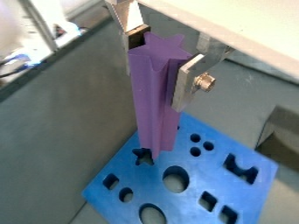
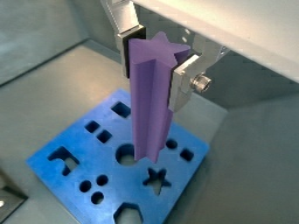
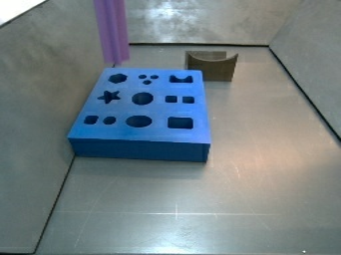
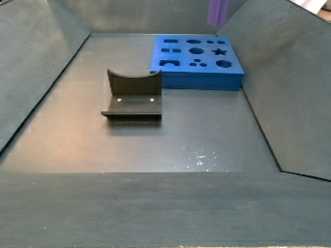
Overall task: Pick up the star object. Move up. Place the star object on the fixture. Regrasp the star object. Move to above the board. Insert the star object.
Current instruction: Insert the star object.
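Note:
The star object (image 1: 153,96) is a long purple prism hanging upright, and my gripper (image 1: 162,58) is shut on its upper end in both wrist views, where the gripper (image 2: 156,59) has one silver finger on each side of the star object (image 2: 149,101). Its lower end hovers above the blue board (image 1: 126,171), close to the star-shaped hole (image 1: 142,157) and apart from it. In both side views only the prism's lower part (image 3: 110,28) (image 4: 220,12) shows at the picture's top edge, and the gripper is out of frame. The dark fixture (image 3: 210,65) stands bare beside the board (image 3: 140,146).
Grey walls enclose the floor on all sides. The board (image 4: 200,79) lies at the far end of the bin in a side view, with the fixture (image 4: 132,94) on the floor in front of it. The board carries several round, oval and square holes besides the star hole (image 2: 156,179).

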